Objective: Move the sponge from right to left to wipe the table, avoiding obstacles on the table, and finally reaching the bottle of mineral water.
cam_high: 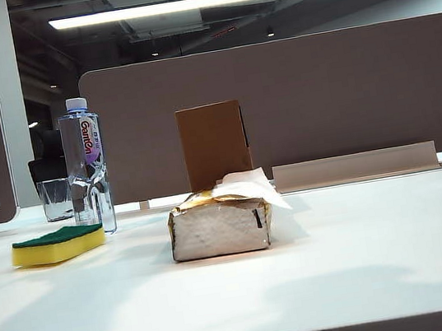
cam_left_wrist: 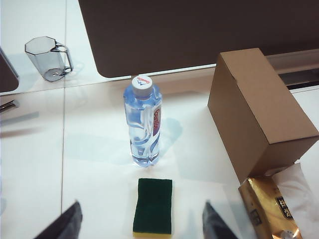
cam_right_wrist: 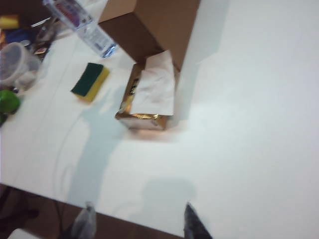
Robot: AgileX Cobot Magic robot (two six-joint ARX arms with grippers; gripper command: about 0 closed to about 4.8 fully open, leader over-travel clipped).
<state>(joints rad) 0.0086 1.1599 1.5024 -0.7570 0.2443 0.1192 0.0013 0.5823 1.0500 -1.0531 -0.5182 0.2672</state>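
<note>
So the rectangular yellow foam sponge with the dark green scouring top [cam_high: 58, 244] is lying flat on the big white matte table [cam_high: 367, 252], green side up, just in front of the tall clear plastic water bottle with the white cap and purple-white label [cam_high: 86, 165]. Close to it, but there's a small gap in the left wrist view. A short clear glass cup [cam_high: 56, 198] stands behind the bottle.

Middle of the table: the silver-grey soft tissue pack with white tissue poking out [cam_high: 220, 225], and right behind it the upright brown cardboard box [cam_high: 214, 144].

The left tool [cam_left_wrist: 142, 224] hovers high and well back from the sponge, fingers spread wide, gripping nothing. The right tool [cam_right_wrist: 137, 221] is over the table's near edge, well away from the tissue pack, jaws apart and empty too.
</note>
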